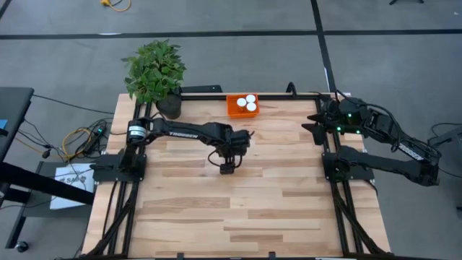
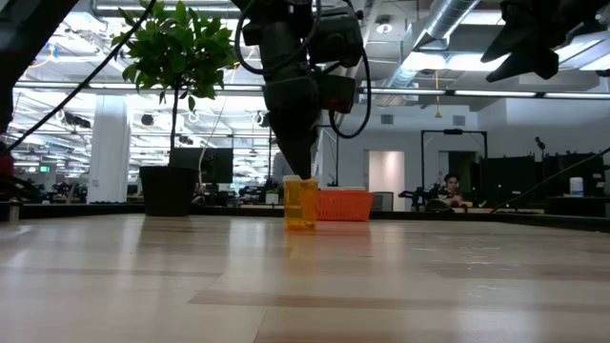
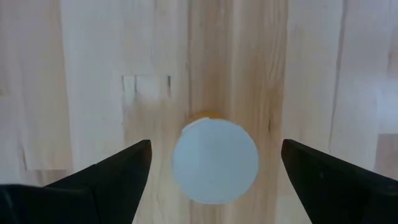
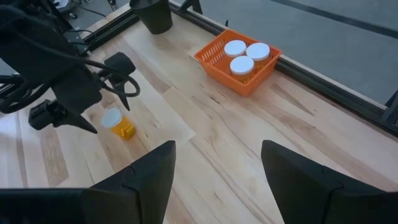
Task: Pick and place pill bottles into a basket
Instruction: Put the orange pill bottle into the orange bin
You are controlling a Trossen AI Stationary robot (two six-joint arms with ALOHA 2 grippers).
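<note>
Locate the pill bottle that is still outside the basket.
The last pill bottle stands upright mid-table, directly under the open left end effector, nearer the table's middle than the orange basket.

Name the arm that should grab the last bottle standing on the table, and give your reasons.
Left. The left gripper hangs open directly over the pill bottle, a finger on each side of its white cap. The right gripper waits open at the table's far right edge, well away from the bottle.

bottle (image 3: 215, 161) body hidden under its white cap, left pincer (image 3: 211, 165) fingers cut off by frame edge
</note>
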